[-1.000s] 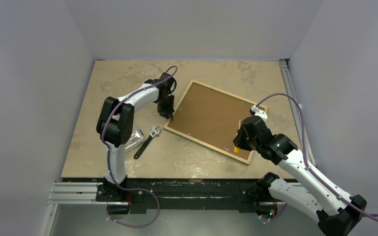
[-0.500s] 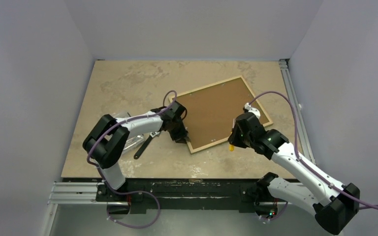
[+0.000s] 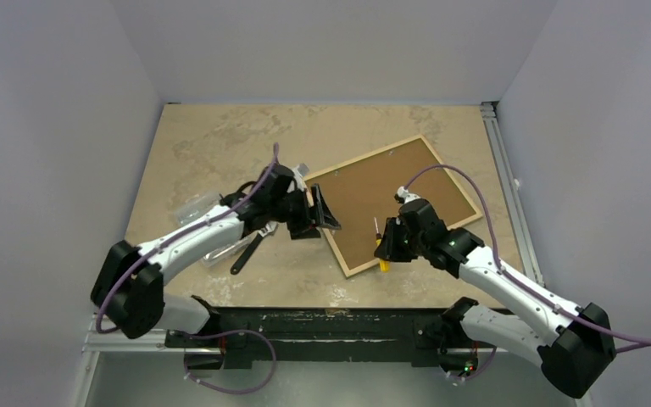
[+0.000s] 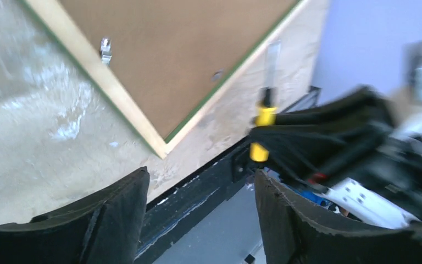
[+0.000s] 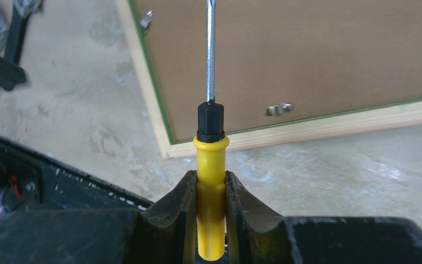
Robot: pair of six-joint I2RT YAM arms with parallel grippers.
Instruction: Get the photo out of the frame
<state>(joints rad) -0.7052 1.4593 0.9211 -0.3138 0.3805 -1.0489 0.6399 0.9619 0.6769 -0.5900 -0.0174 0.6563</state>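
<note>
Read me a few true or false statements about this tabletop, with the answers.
1. The right claw grips a yellow-handled screwdriver. True.
2. The green-edged wooden picture frame lies picture side up. False: its brown backing board faces up.
3. The left claw holds the black adjustable wrench. False: it is open and empty; the wrench lies on the beige table.
4. Small metal clips sit along the backing board's edge. True.

Left claw (image 4: 200, 179) agape; frame (image 4: 88, 65) corner, yellow screwdriver (image 4: 264, 116) beyond.
</note>
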